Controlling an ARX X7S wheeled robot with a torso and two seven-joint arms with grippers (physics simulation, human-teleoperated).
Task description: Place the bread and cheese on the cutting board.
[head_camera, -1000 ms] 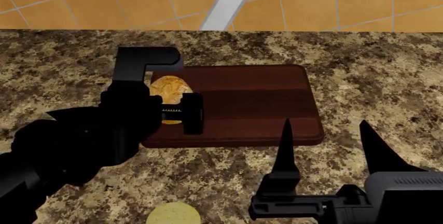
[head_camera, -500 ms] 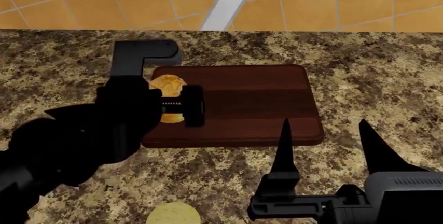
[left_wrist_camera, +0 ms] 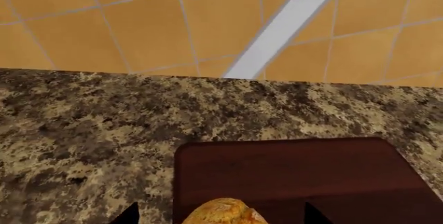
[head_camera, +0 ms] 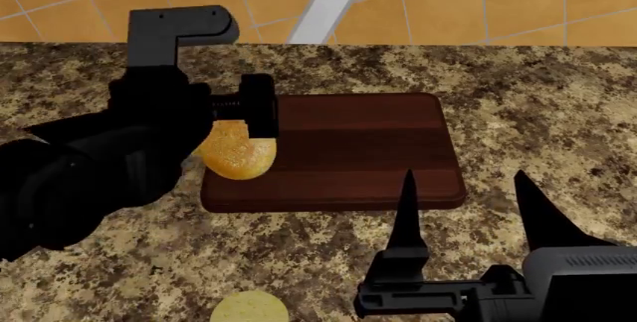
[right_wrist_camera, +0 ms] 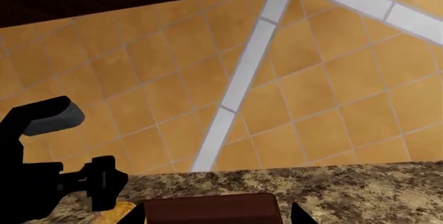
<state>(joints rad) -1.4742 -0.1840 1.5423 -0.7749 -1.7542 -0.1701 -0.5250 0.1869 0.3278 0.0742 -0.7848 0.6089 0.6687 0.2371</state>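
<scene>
Head view: left jaws (head_camera: 224, 124), apart, have lifted off the bread (head_camera: 237, 151); right jaws (head_camera: 463, 206) stay apart.

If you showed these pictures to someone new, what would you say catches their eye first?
Most likely the golden bread sitting on the left end of the dark cutting board, with the bulky black left pincer just above it. Next, the right pincer, open with two pointed fingers, hangs near the board's front edge. The pale cheese lies alone on the speckled counter, at the head view's bottom edge.
</scene>
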